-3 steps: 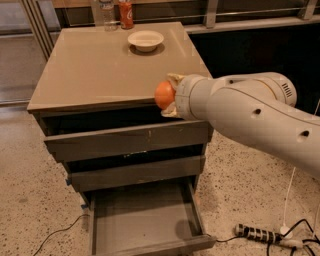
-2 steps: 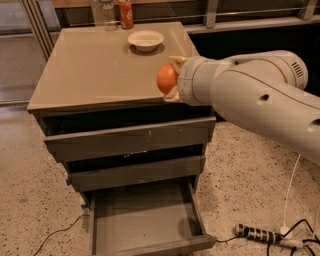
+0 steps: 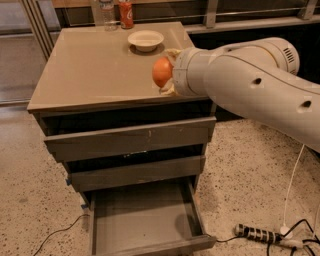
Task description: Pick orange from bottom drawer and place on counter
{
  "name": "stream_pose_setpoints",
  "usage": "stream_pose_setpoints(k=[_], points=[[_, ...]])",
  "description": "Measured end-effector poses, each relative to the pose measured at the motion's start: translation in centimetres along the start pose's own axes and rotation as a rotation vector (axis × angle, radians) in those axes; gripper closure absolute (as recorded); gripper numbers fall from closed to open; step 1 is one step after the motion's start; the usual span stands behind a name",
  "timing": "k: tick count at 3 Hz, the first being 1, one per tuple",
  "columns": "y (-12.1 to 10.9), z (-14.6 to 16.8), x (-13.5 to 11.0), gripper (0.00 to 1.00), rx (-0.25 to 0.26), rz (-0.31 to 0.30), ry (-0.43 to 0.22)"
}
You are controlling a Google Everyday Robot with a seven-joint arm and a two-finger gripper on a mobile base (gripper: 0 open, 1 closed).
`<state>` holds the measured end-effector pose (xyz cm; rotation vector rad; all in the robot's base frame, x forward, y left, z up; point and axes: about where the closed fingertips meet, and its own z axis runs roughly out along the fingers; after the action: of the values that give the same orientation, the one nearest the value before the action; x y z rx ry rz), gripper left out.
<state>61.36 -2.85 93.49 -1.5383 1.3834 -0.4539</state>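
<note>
Drawer space comes first: the bottom drawer (image 3: 145,220) is pulled far out at the foot of the cabinet, its flat grey floor bare and nothing lying in it. A black cable (image 3: 55,235) trails over the speckled floor (image 3: 250,165) to its left. To its right lie a power strip (image 3: 257,234) and a white cable (image 3: 292,185). Above the open tray, the middle drawer (image 3: 135,172) and the top drawer (image 3: 130,140) sit one over the other, each pulled out a little way, with dark gaps above their worn fronts.

Higher up, the thick white arm (image 3: 250,85) reaches in from the right. At its tip the gripper (image 3: 169,71) is clenched on the orange (image 3: 161,72), one pale finger above the fruit and one below it. The orange hangs over the front right part of the counter (image 3: 95,70), near its front edge; it does not touch the glossy top.

Farther back on the counter stands a white bowl (image 3: 145,39), apart from the orange. At the far edge a red soda can (image 3: 126,12) and a clear bottle (image 3: 106,11) stand side by side.
</note>
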Motion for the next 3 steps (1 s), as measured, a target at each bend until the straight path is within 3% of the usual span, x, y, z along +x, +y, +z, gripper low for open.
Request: stream_pose_setpoints(k=[1, 2, 3], points=[[-3.2, 2.1, 0.2, 1.00, -0.003, 0.029, 0.004], [-4.8, 3.6, -0.1, 1.00, -0.001, 0.039, 0.017], [-4.8, 3.6, -0.1, 1.00, -0.001, 0.039, 0.017]])
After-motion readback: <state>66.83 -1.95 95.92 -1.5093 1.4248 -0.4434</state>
